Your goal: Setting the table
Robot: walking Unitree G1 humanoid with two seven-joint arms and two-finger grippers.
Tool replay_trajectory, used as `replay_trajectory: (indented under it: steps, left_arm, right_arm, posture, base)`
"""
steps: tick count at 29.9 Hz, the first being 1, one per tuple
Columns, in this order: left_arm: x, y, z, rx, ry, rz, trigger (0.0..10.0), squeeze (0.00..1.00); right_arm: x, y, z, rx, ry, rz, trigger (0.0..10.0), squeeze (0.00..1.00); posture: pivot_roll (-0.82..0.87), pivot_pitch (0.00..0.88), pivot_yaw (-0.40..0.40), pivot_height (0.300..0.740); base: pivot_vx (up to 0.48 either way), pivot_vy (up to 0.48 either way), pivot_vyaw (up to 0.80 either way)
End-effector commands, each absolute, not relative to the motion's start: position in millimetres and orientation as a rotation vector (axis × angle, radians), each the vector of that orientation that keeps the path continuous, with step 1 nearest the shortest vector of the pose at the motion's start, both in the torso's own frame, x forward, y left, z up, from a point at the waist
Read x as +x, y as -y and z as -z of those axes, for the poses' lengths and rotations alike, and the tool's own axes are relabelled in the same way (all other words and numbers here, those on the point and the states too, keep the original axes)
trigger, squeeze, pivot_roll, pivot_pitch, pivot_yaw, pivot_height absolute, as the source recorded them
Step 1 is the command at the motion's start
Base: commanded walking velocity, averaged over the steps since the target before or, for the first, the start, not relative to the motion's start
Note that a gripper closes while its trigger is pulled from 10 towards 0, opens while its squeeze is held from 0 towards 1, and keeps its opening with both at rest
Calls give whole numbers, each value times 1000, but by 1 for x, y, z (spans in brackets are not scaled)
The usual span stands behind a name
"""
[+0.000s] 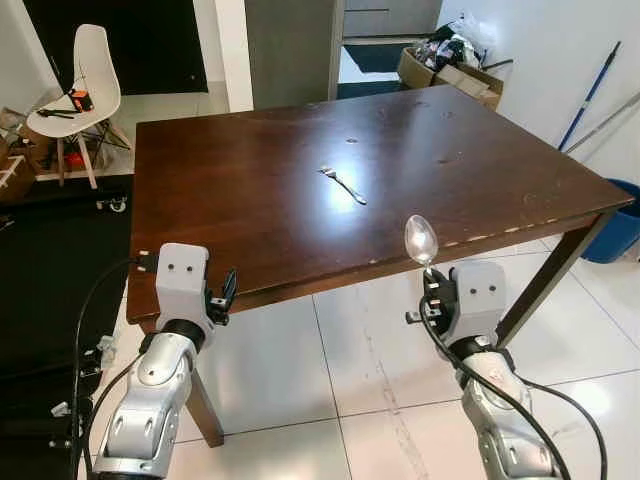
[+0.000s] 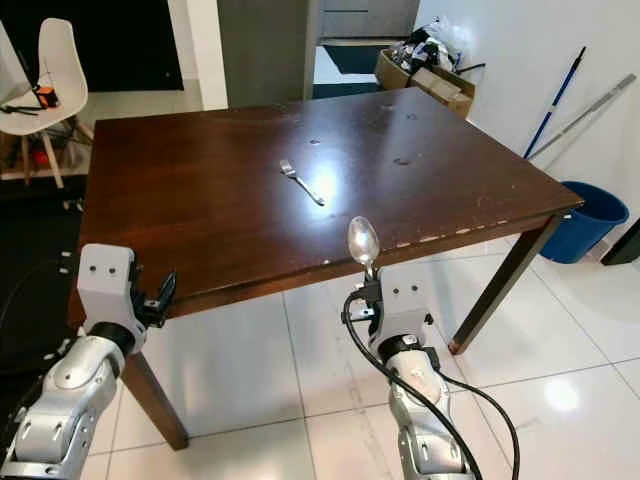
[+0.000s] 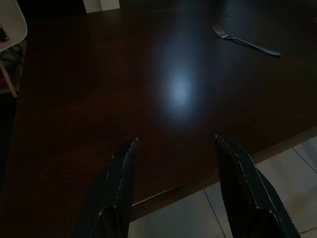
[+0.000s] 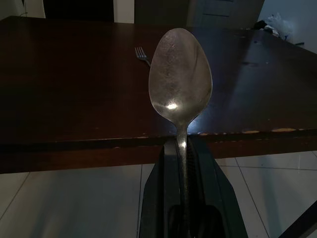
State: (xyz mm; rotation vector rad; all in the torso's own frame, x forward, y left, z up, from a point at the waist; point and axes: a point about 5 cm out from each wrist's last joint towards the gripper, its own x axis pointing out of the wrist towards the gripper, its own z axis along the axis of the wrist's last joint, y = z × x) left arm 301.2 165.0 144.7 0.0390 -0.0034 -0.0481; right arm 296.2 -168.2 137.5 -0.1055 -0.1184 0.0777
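Note:
A dark wooden table [image 1: 250, 180] stands before me with a silver fork [image 1: 343, 185] lying near its middle. My right gripper [image 1: 431, 282] is shut on a silver spoon [image 1: 420, 239], held upright with its bowl up, just off the table's near edge. In the right wrist view the spoon [image 4: 181, 79] rises from between the shut fingers [image 4: 161, 193]. My left gripper [image 1: 226, 293] hangs at the table's near left edge, open and holding nothing. Its two fingers [image 3: 119, 188] stand apart over the tabletop, with the fork [image 3: 246, 40] far beyond them.
A white chair [image 1: 80, 80] stands at the back left. Cardboard boxes with clutter [image 1: 450, 60] sit behind the table on the right. A blue bin [image 1: 615, 225] and leaning poles [image 1: 590, 95] are at the right wall. White tiled floor [image 1: 350, 380] lies below me.

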Motion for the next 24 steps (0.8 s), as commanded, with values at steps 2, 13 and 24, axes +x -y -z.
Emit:
replay_trajectory:
  steps: [2,13,24]
  left_arm:
    - [300,-168,-139,47,-19,35,10000,0]
    - [299,-169,-139,49,-20,36,10000,0]
    - [299,-168,-139,47,-19,38,10000,0]
  right_arm:
    - [296,169,-136,-110,117,-72,10000,0]
    - [296,168,-135,-99,108,-76,10000,0]
    - [296,169,-134,-82,98,-69,10000,0]
  posture:
    - [-74,0,77,740]
    - [-72,0,78,740]
    - [-75,0,79,740]
  base:
    - [0,0,0]
    - [0,0,0]
    - [0,0,-800]
